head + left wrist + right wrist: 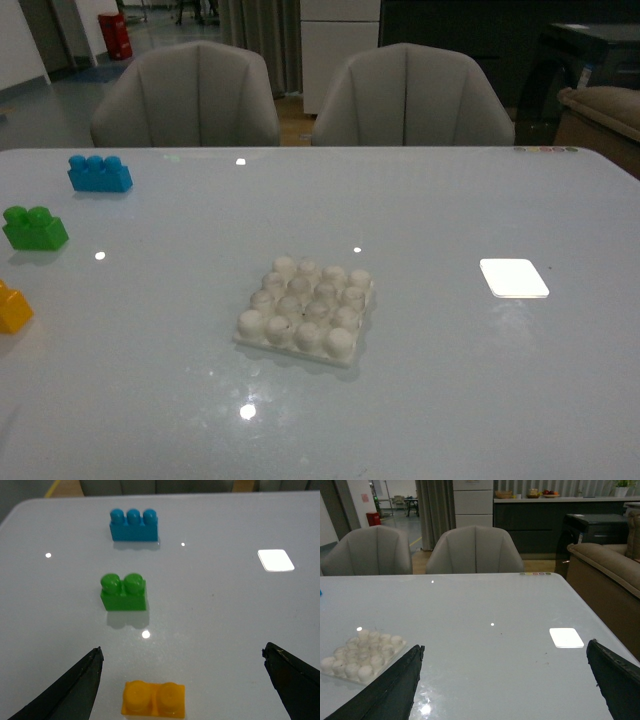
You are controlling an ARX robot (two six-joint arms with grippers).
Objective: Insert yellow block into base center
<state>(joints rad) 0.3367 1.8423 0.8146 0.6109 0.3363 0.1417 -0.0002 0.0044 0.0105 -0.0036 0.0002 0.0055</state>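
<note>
Over the left side of the bench [450,200], my left hand [181,652] is spread wide and empty, facing the yellow block [154,699].
Its dark fingers [75,690] stand well apart, and the block lies studs up between their lines, touching neither. Past it a green brick [123,593] and then a blue brick [133,525] sit in a row. My right hand [505,647] is parted too and holds nothing, with the base [360,655] near one finger. From the front, the base lies mid-bench, well apart from the yellow block at the far left edge.
</note>
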